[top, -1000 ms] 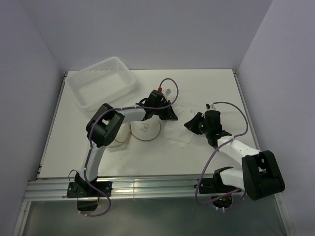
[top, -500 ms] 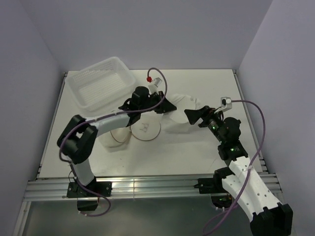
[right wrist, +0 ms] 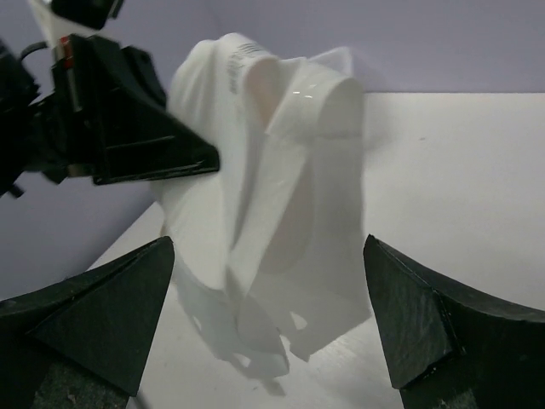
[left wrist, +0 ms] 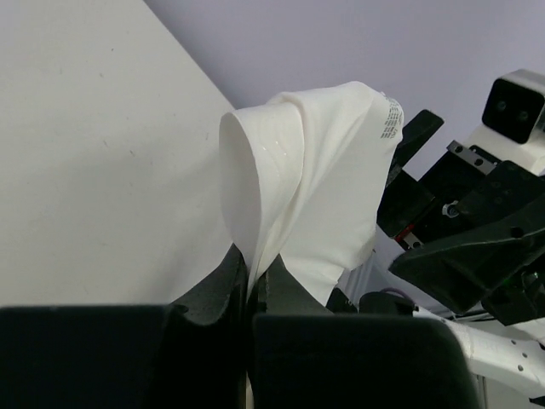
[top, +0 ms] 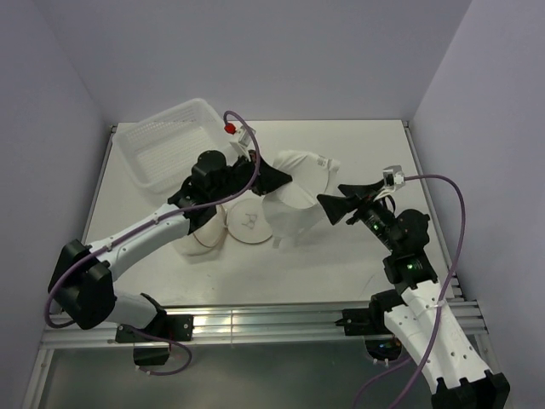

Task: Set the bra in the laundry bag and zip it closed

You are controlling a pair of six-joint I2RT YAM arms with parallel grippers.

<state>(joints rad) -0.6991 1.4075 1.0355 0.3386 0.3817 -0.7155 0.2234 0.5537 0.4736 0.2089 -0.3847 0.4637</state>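
- The left gripper point(top: 277, 179) is pressed together on a fold of the bra point(top: 300, 181) and holds it up off the table point(top: 366, 153).
- From the left wrist view, the fingers point(left wrist: 230, 281) pinch the pale fabric at its lower edge. A rounded cup of the bra point(left wrist: 306, 187) stands above them.
- The bra's loose end droops toward the table; I cannot tell whether it touches.
- The right gripper point(top: 334, 203) is spread wide and holds nothing. It sits just beside the hanging bra and faces it.
- The laundry bag point(top: 247, 223) lies on the table below the left arm, a flat round end with a small dark mark facing up.
- A white perforated basket point(top: 174, 145) sits at the far left corner.
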